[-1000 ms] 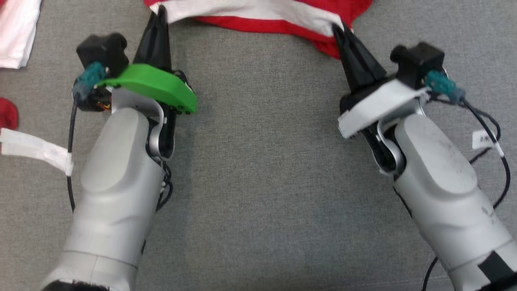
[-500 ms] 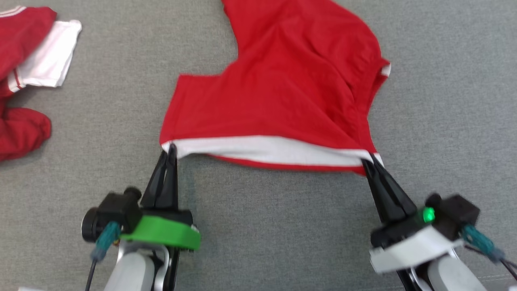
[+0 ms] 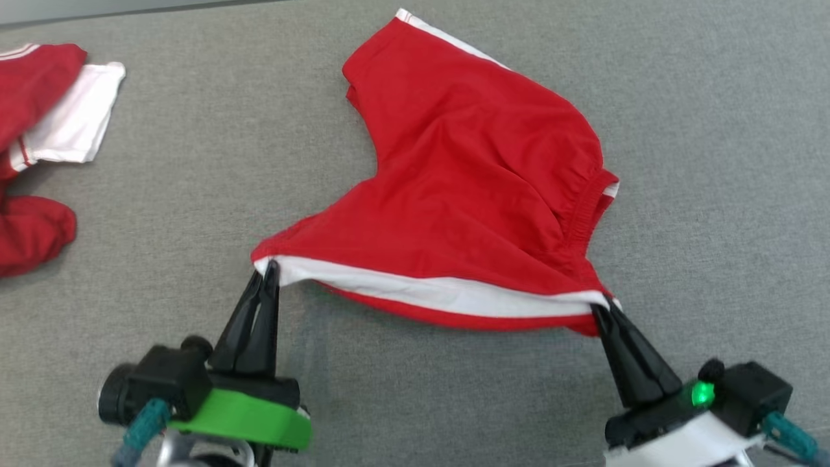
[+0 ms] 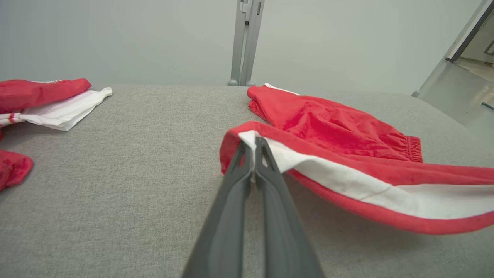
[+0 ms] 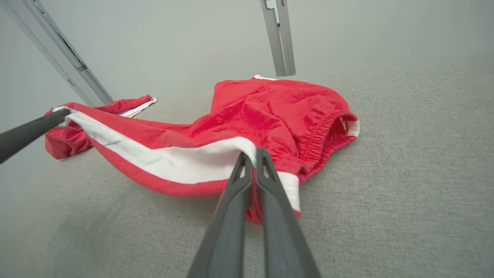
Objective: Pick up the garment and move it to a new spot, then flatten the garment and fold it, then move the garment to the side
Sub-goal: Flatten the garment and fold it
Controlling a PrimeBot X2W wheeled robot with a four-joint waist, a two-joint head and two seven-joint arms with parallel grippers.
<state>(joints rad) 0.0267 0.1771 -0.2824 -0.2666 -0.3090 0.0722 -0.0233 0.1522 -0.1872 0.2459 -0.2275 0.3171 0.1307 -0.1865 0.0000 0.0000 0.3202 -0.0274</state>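
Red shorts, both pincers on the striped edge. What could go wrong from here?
1. Slip: the left pincer and right pincer pinch the red shorts only with their very tips, at the ends of the white stripe; a tug could free a corner.
2. Bunching: the elastic waistband is puckered and the rest lies rumpled on the grey surface, so dragging may wrinkle rather than flatten.
3. Snag: other red and white clothes lie to the left.
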